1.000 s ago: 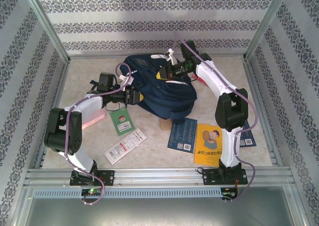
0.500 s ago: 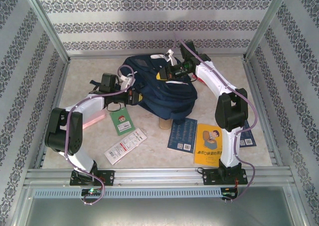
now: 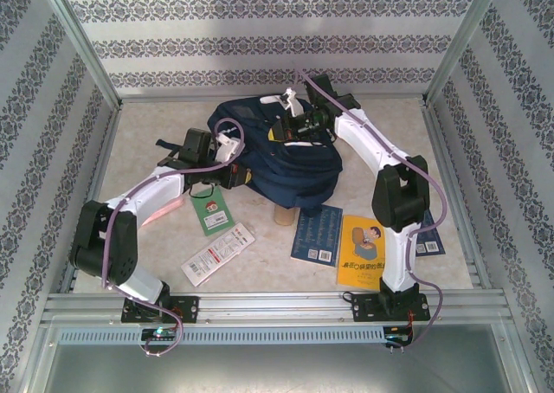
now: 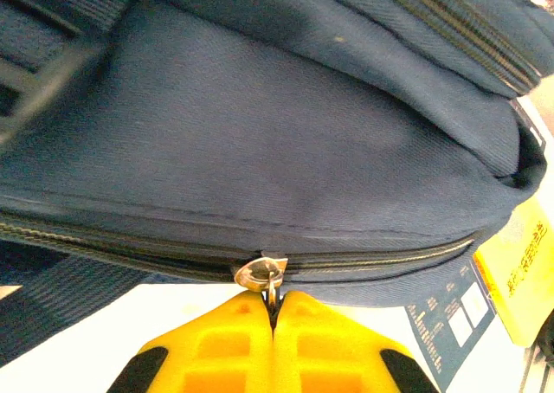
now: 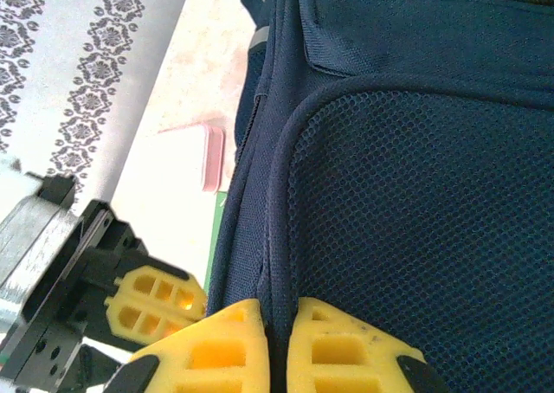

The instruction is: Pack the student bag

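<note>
Now bag (image 3: 286, 164) lies at far centre of table (image 3: 260, 272), between both arms; left gripper (image 4: 273, 299) clamped shut on zipper pull (image 4: 260, 273) (low on bag's side); right gripper (image 5: 277, 315) pinches bag's piped seam (image 5: 275, 237). Yellow book (image 3: 361, 250), blue booklet (image 3: 316, 235) lie nearer arm bases.

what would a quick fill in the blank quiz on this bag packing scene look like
1. The left pincer is shut on the metal pull of the student bag's ____.
2. The right pincer is shut on a raised seam beside the bag's ____ panel.
3. The book with a cartoon child on its cover is ____.
4. The booklet lying by the left arm is ____.

Missing words: zipper; mesh; yellow; green
</note>
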Tool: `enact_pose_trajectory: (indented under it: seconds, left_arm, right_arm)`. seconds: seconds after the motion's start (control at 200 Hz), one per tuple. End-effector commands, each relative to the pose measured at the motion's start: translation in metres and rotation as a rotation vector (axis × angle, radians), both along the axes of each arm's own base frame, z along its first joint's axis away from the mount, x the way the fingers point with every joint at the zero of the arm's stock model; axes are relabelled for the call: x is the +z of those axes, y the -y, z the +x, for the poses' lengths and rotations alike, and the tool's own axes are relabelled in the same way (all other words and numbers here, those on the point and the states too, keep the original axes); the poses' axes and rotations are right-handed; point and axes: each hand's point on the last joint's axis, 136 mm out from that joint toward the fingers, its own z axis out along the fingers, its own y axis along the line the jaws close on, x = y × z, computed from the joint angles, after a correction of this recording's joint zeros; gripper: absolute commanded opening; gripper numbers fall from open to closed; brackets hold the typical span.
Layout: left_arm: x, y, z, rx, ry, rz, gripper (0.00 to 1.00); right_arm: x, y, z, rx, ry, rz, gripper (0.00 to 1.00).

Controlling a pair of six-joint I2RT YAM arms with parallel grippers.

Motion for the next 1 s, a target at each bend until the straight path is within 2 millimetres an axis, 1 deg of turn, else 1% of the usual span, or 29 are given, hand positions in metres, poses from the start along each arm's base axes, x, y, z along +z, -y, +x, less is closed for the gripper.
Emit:
enact_pose_trajectory:
  seconds: [0.0,0.1,0.2,0.28,0.52,0.71,0.994]
  left_arm:
    - [0.009,0.016,-0.022,-0.076,0.004,0.011,0.0]
    - [0.011,0.025,-0.028,-0.095,-0.012,0.011,0.0]
    - [0.017,0.035,-0.033,-0.111,-0.013,-0.004,0.0]
    - [0.019,0.046,-0.039,-0.13,-0.017,-0.009,0.0]
    - [0.019,0.079,-0.057,-0.177,-0.058,-0.015,0.0]
    - [0.02,0.093,-0.062,-0.153,-0.075,-0.004,0.0]
    - [0.008,0.116,-0.06,-0.092,-0.136,0.03,0.0]
  right_arm:
    - [0.035,-0.009,0.005,-0.021,0.123,0.037,0.0]
    - [0.034,-0.012,0.006,-0.036,0.121,0.032,0.0]
    - [0.033,-0.016,0.006,-0.051,0.123,0.026,0.0]
    - [0.031,-0.02,0.006,-0.06,0.118,0.022,0.0]
    - [0.025,-0.028,0.005,-0.099,0.12,-0.004,0.0]
    - [0.019,-0.034,0.008,-0.157,0.105,0.004,0.0]
    - [0.017,-0.051,0.005,-0.241,0.085,0.047,0.0]
